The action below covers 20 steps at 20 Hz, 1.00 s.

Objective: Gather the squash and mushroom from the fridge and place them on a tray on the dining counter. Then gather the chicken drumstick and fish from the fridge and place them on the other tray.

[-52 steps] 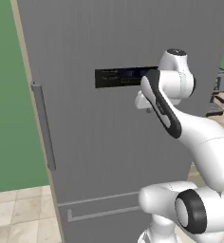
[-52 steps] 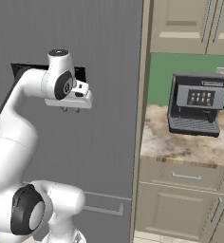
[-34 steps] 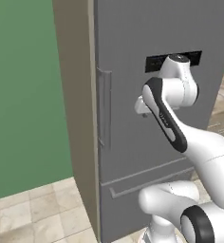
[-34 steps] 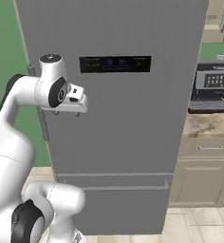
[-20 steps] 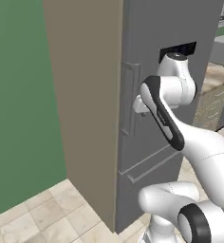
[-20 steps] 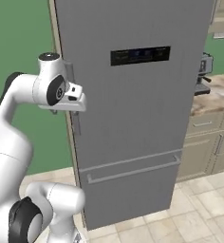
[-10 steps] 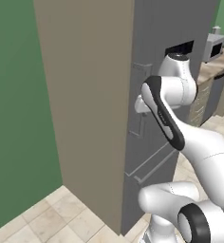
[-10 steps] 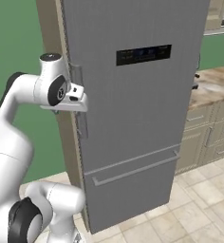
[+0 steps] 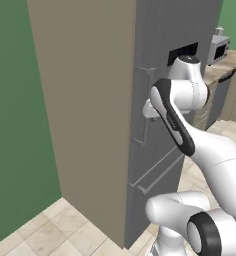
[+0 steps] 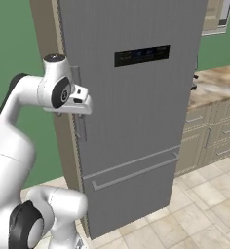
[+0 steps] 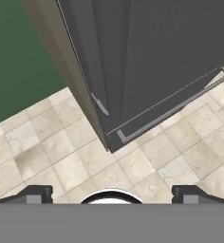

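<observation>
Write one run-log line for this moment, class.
phase: approaching | tall grey metallic fridge: door closed | tool: open, empty, beside long vertical grey bar handle, not gripping | next: grasp handle

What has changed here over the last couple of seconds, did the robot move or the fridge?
The whole view has swung: the base drove round toward the fridge's handle side, so its beige side panel now shows and the vertical handle sits near the gripper. The fridge itself has not moved; its door is still shut. The arm keeps the same raised pose, holding nothing.
</observation>
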Available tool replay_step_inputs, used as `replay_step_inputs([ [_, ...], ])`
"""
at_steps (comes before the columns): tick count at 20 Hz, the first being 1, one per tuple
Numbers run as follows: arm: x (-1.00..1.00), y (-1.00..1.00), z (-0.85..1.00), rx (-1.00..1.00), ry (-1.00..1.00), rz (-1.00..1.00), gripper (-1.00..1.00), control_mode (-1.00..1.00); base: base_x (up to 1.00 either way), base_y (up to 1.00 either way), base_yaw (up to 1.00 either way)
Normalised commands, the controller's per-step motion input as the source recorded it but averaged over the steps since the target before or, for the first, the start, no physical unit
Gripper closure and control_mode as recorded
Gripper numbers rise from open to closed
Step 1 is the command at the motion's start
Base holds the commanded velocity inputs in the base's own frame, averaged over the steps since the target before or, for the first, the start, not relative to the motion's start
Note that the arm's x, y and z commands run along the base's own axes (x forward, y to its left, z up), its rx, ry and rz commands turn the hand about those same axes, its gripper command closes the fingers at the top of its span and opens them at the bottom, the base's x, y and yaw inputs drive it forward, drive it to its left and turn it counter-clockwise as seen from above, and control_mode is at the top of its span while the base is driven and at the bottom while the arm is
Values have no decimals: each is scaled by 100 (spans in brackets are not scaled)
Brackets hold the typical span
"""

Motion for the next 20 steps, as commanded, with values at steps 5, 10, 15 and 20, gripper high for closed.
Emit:
replay_step_inputs([
  [5,-10,-36,-27,0,-41,9,-100,-100,0,0,0],
  [10,-14,-26,-16,1,-47,29,-100,-100,0,0,0],
  [15,2,5,-8,1,-35,34,-100,-100,0,0,0],
  [20,3,17,0,1,-28,26,-100,-100,0,0,0],
])
